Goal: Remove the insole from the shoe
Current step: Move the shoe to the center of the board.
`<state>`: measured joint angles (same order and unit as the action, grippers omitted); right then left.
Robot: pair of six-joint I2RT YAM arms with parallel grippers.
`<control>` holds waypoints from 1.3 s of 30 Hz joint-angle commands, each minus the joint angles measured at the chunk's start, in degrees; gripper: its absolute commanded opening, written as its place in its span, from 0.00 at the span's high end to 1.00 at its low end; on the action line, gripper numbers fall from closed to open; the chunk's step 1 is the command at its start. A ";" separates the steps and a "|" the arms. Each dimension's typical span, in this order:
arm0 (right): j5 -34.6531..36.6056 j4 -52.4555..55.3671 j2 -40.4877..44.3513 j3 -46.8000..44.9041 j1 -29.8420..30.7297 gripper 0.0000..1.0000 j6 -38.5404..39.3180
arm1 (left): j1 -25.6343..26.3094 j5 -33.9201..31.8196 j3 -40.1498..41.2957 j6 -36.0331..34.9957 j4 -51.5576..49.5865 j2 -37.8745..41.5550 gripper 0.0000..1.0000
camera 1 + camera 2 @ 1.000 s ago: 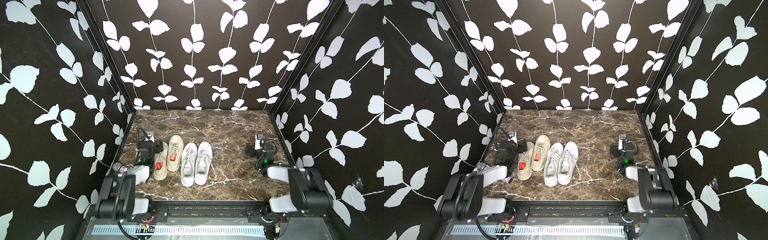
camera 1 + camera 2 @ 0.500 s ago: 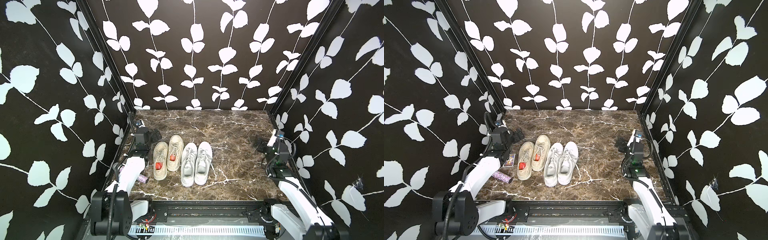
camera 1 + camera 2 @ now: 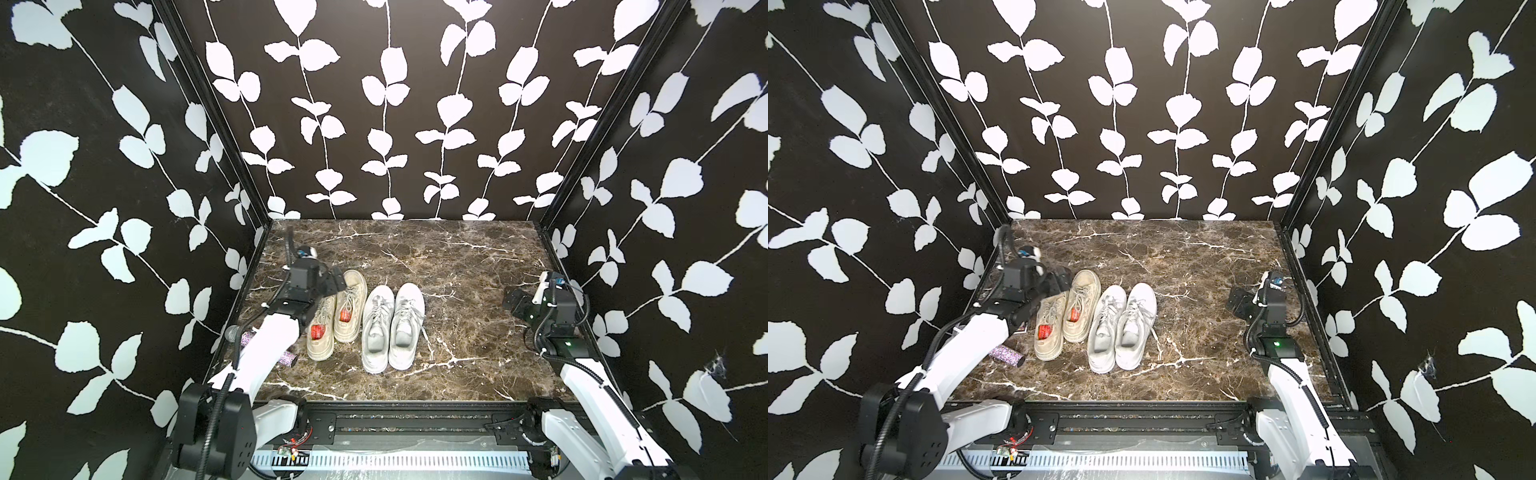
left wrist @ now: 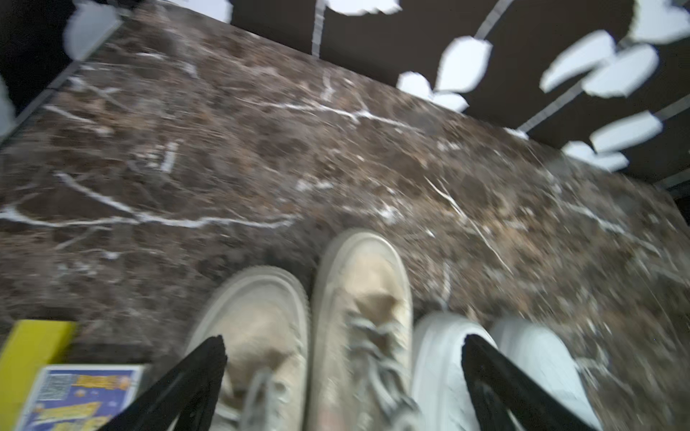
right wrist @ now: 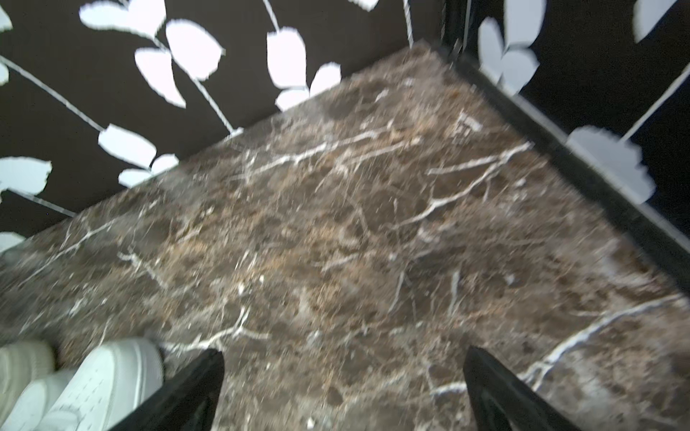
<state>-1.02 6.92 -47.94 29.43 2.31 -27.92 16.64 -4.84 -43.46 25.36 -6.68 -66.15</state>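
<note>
A robot test booth: leaf-print walls (image 3: 386, 104) box in a marble tabletop (image 3: 457, 266).

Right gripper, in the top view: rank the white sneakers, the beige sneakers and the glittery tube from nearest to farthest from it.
From the right gripper, in a top view:
1. white sneakers: middle of the scene, the pair on its side.
2. beige sneakers: next pair over, touching the white ones on their far side.
3. glittery tube: outermost, on the robot's left, past the beige pair.
</note>
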 commanded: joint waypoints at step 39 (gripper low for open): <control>4.23 3.79 -8.09 1.40 27.91 0.01 -12.72 | 34.94 4.23 -12.22 3.47 -9.67 -18.40 0.39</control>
<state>1.76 11.03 -56.18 29.43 29.71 -39.72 51.03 -0.86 -53.71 27.51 -15.11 -83.33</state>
